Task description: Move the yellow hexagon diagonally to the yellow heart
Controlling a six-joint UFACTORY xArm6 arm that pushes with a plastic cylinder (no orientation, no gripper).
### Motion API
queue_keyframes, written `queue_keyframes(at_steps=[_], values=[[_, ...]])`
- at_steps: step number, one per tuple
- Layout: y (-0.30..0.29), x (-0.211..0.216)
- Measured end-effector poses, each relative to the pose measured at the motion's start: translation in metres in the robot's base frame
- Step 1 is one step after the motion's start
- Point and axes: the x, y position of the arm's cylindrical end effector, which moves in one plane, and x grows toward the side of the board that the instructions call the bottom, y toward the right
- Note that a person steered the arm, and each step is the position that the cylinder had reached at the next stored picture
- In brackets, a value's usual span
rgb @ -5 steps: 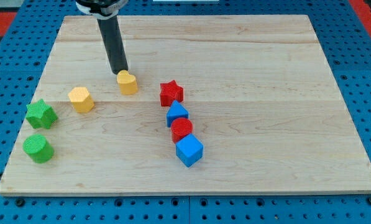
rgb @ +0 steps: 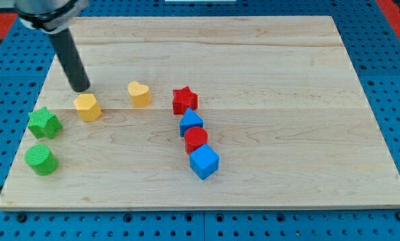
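The yellow hexagon (rgb: 87,106), a squat six-sided block, lies flat on the table (rgb: 267,80) toward the view's left. My tip (rgb: 82,88) stands just above it. The yellow heart (rgb: 139,94) sits to its right, apart. There is no claw, only the rod.

Board: pale wooden board (rgb: 267,60) on a blue pegboard table (rgb: 387,221)
View's left: green star (rgb: 43,123) above green cylinder (rgb: 41,160)
Centre column, top to bottom: red star (rgb: 184,100), blue block (rgb: 191,123), red cylinder (rgb: 195,139), blue cube (rgb: 204,162)
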Motion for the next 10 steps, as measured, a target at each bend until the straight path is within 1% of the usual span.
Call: queue_keyframes(at_steps=[1, 2, 3, 4, 5, 6, 7, 8, 9, 10], values=[[0.003, 0.031], [0.036, 0.053], [0.042, 0.061], [0.009, 0.034], [-0.006, 0.026], [0.028, 0.038], [0.029, 0.065], [0.017, 0.102], [0.061, 0.123], [0.089, 0.122]])
